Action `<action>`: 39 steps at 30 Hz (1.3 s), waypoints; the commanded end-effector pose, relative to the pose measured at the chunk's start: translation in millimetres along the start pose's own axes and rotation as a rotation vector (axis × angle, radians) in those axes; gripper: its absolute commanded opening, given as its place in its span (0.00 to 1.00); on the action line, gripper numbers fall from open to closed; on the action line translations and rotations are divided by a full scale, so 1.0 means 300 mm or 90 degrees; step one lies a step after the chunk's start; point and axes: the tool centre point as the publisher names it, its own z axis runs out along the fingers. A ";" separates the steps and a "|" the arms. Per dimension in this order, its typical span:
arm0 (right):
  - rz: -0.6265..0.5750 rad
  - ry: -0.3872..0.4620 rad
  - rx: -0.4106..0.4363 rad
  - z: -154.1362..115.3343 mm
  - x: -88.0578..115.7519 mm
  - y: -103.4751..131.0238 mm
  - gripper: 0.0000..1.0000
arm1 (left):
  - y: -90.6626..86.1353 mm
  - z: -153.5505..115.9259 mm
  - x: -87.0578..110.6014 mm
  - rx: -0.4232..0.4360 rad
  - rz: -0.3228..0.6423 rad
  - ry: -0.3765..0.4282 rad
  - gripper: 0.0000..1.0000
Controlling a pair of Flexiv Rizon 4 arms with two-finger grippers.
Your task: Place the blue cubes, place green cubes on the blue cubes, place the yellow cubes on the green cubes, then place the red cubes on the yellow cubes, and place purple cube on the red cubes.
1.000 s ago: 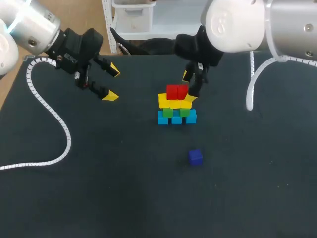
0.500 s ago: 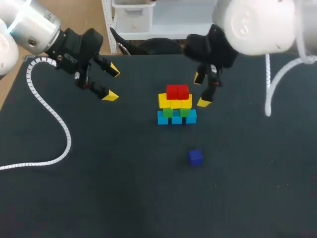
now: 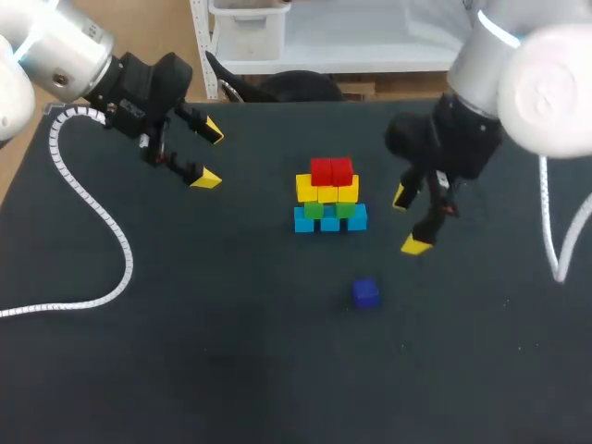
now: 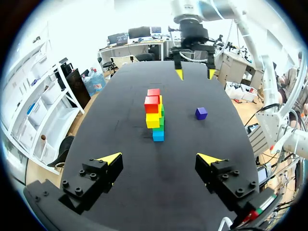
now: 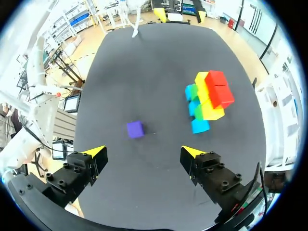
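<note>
The purple cube (image 3: 365,292) lies alone on the table (image 3: 185,370), in the lower middle of the frame. Just beyond it, to the right, the right arm (image 3: 444,143) holds its jaws spread and empty. At the frame's middle stands the stack: blue cubes (image 3: 330,220) at the bottom, then green cubes (image 3: 326,209), yellow cubes (image 3: 326,191) and two red cubes (image 3: 331,171) on top. Farthest, at upper left, the left arm (image 3: 139,88) hangs with jaws spread, holding nothing.

Four layers look done, so the last step is in hand: fetching the purple cube. The next move likely calls for the right arm to drop over it, pinch it and set it squarely across the two reds.

No readable writing shows on cubes or table.
</note>
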 end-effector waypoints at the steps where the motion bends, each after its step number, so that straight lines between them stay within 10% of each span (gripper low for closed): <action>1: -0.016 -0.016 0.064 0.015 0.040 0.078 1.00 | 0.003 -0.001 0.003 0.001 0.002 -0.001 1.00; 17: -0.079 0.005 0.015 0.109 0.038 0.209 1.00 | 0.003 -0.001 0.003 0.001 0.002 -0.001 1.00; 39: -0.148 0.010 -0.033 0.117 -0.003 0.200 1.00 | 0.003 -0.001 0.003 0.001 0.002 -0.001 1.00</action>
